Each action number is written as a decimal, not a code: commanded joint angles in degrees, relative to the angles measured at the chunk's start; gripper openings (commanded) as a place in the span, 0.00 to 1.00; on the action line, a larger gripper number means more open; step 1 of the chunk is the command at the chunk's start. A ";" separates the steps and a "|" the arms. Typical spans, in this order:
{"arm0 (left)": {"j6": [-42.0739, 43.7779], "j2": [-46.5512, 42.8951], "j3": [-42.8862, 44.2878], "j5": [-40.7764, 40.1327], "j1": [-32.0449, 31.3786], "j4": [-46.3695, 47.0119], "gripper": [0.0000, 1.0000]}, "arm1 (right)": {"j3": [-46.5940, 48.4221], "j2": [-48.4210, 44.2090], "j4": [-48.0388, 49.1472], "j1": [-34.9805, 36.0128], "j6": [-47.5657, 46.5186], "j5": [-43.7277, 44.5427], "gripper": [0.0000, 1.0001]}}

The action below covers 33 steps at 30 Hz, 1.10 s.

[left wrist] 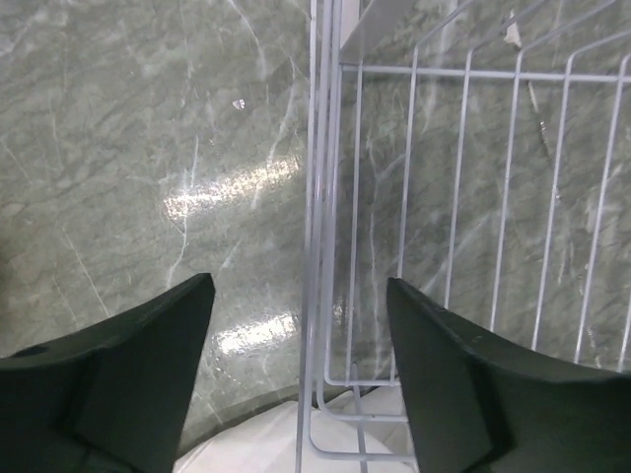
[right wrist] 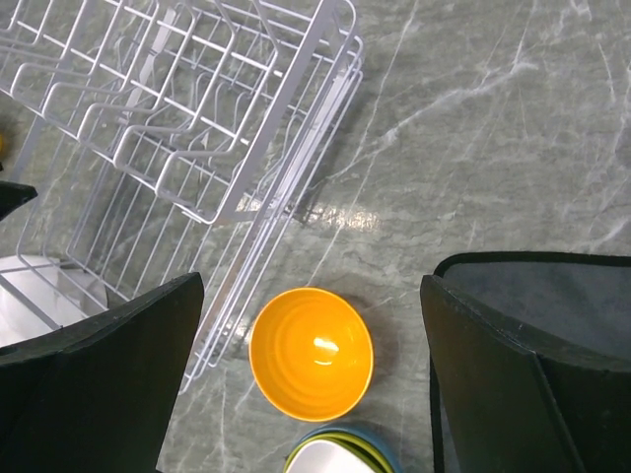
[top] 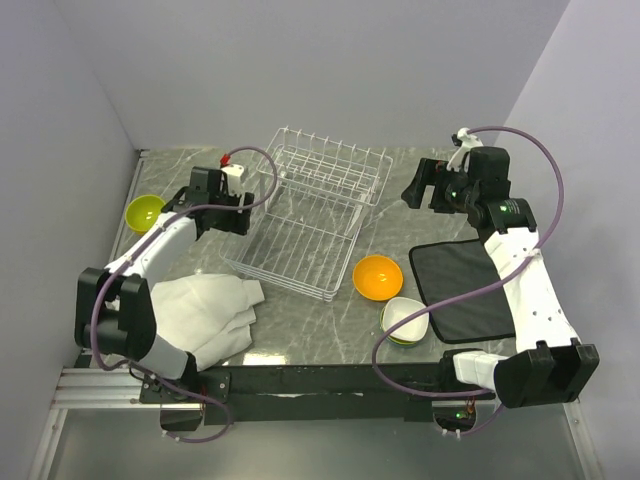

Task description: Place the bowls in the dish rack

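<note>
Currently the left end effector (left wrist: 301, 286) hangs over the rack's (top: 300, 250) left rim and the right end effector (right wrist: 313, 283) behind and to the right of the orange bowl (top: 377, 277), both with fingers apart and holding nothing. That bowl, the stacked bowls (top: 405, 320) and the lime bowl (top: 145, 211) sit on the worktop (top: 400, 215) outside the rack.

Orange bowl (top: 377, 277), bowl stack (top: 405, 320), lime bowl (top: 144, 211) sit outside white dish rack (top: 310, 215).

Robotics test cell: bare lilac walls (top: 300, 60) enclose marble-look desk (top: 400, 195); left arm (top: 165, 250), right arm (top: 520, 270) (both cabled) on black rail (top: 330, 380).
</note>
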 commanded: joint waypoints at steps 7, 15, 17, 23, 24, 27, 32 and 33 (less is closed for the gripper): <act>0.05 6.18 6.65 2.39 -0.27 -1.27 0.43 | -2.63 1.06 2.83 0.18 1.47 0.28 0.98; -8.47 8.29 9.11 2.91 0.08 -0.14 0.01 | -1.66 2.55 2.83 5.10 2.35 0.80 0.96; -11.37 8.29 9.55 3.87 0.08 0.57 0.01 | -1.22 3.52 2.74 5.28 2.53 0.54 0.96; -15.33 11.44 14.38 2.91 1.13 0.31 0.01 | 0.18 5.10 2.92 5.37 2.35 0.89 0.96; -16.12 11.80 15.00 2.74 2.00 0.40 0.01 | 0.45 5.28 2.83 5.28 2.53 1.06 0.96; -18.85 13.21 16.76 2.21 3.76 0.66 0.01 | 1.15 5.63 2.74 5.37 2.18 1.15 0.96; -22.36 14.88 18.34 2.12 5.96 0.92 0.01 | 1.94 5.63 2.65 5.46 1.74 2.21 0.96; -23.24 14.97 18.26 2.30 6.05 0.92 0.01 | 2.03 5.72 2.65 5.37 1.74 2.29 0.96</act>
